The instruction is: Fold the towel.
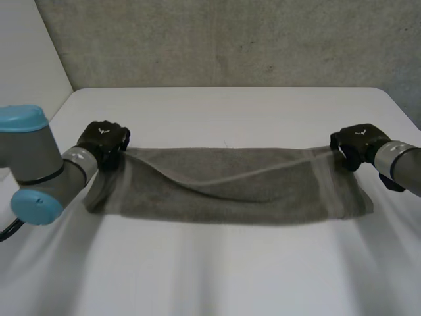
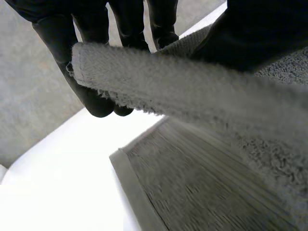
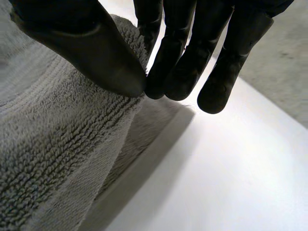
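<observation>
Towel (image 1: 223, 187) stretched across table (image 1: 223, 108), L hand (image 1: 102, 142) pinching one far corner, R hand (image 1: 356, 144) pinching other

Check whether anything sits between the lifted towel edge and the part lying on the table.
Nothing visible does. Left hand and right hand pinch the towel's far corners; beneath the raised edge lies only towel.

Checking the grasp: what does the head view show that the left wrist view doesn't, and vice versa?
Head view adds: the right hand at the towel's right corner, towel spanning across to the left hand. Left wrist view adds: fingers and thumb pinching a raised towel edge above the layer lying flat. Shared: left hand, grey towel, white table.
</observation>
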### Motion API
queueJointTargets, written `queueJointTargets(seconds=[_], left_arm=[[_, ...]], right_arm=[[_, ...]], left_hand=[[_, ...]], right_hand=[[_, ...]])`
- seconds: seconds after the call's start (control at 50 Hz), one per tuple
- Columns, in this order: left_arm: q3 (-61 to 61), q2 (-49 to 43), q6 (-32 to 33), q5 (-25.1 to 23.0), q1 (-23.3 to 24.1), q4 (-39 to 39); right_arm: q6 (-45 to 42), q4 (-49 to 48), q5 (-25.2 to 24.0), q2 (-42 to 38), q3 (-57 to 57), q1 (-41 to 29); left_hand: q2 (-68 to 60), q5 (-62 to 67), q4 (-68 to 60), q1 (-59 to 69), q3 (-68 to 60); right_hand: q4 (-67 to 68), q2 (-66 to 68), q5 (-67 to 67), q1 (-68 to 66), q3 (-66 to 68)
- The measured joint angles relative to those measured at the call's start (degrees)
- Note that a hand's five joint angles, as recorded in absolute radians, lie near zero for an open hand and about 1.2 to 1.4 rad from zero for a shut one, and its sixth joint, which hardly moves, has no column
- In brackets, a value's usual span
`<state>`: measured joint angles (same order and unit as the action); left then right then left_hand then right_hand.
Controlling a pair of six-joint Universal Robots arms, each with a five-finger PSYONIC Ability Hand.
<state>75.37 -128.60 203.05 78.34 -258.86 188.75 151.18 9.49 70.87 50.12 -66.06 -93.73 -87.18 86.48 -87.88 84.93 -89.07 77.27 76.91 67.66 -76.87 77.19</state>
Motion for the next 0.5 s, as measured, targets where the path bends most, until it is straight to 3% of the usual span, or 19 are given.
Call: queueJointTargets(seconds=[0.24, 0.5], left_arm=[[-11.55, -9.27, 0.27, 0.75, 2.40, 4.07], [-19.71, -16.34, 0.96, 3.81, 2.68, 5.26]], right_arm=[[5.82, -14.99, 6.44, -4.25, 3.93, -1.70], [5.54, -20.03, 7.83, -8.13, 5.63, -3.75]], left_hand=[[0.00, 0.00, 0.00, 0.00, -0.01], [0.00, 0.00, 0.00, 0.00, -0.01]], right_hand=[[0.00, 0.00, 0.00, 0.00, 0.00], [0.01, 0.00, 0.00, 0.00, 0.02]])
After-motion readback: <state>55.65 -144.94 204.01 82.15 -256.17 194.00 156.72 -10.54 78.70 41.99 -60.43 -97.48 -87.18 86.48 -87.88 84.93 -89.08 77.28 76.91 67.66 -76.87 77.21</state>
